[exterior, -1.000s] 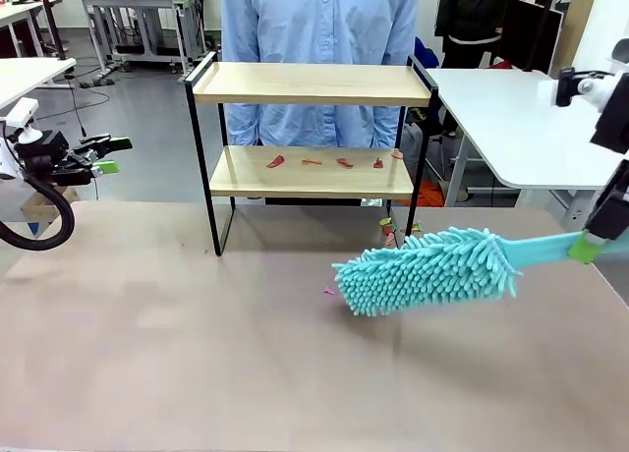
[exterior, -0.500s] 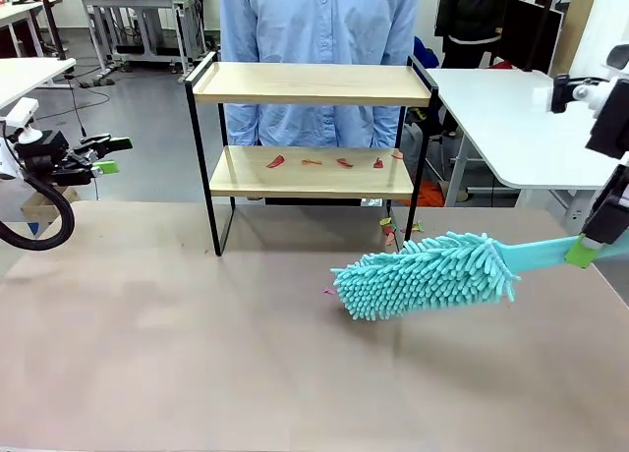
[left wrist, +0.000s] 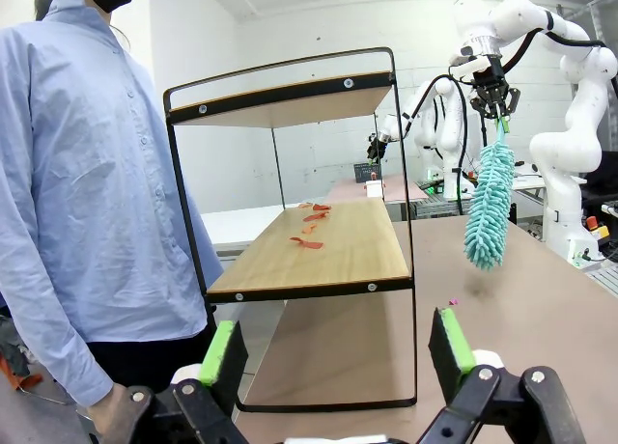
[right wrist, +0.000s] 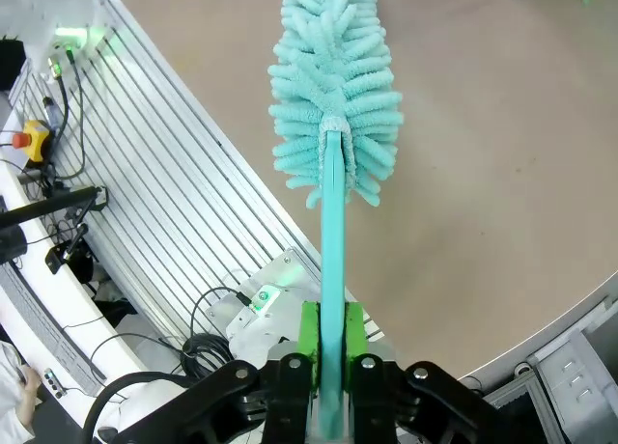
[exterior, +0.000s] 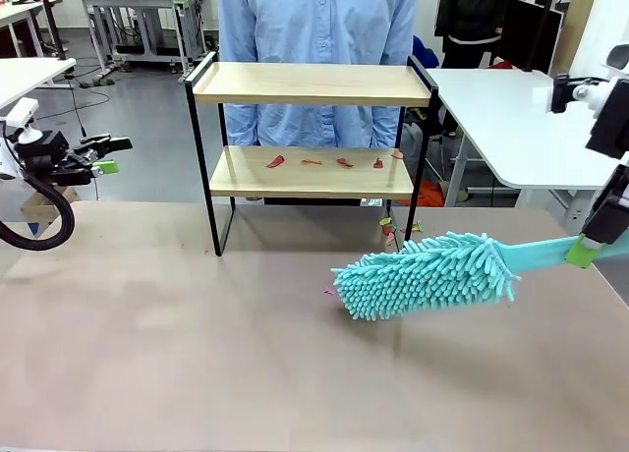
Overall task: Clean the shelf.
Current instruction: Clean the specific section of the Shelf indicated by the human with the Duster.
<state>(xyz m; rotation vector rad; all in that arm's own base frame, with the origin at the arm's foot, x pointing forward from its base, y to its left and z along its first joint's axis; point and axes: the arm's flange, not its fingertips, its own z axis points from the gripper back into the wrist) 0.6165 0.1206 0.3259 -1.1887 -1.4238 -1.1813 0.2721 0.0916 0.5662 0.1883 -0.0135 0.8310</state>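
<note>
The shelf [exterior: 310, 84] is stood at the far edge of the counter [exterior: 177, 354], about its middle, with a person [exterior: 314, 20] just behind it. Red scraps [exterior: 310, 162] are scattered along its lower board. The right tool [exterior: 588, 249] is pressed together on the handle of a teal duster [exterior: 423, 275], whose head is held just above the counter near the shelf's right leg, apart from it. The left tool [exterior: 106, 155] is spread wide and held beyond the counter's left edge, well apart from the shelf.
</note>
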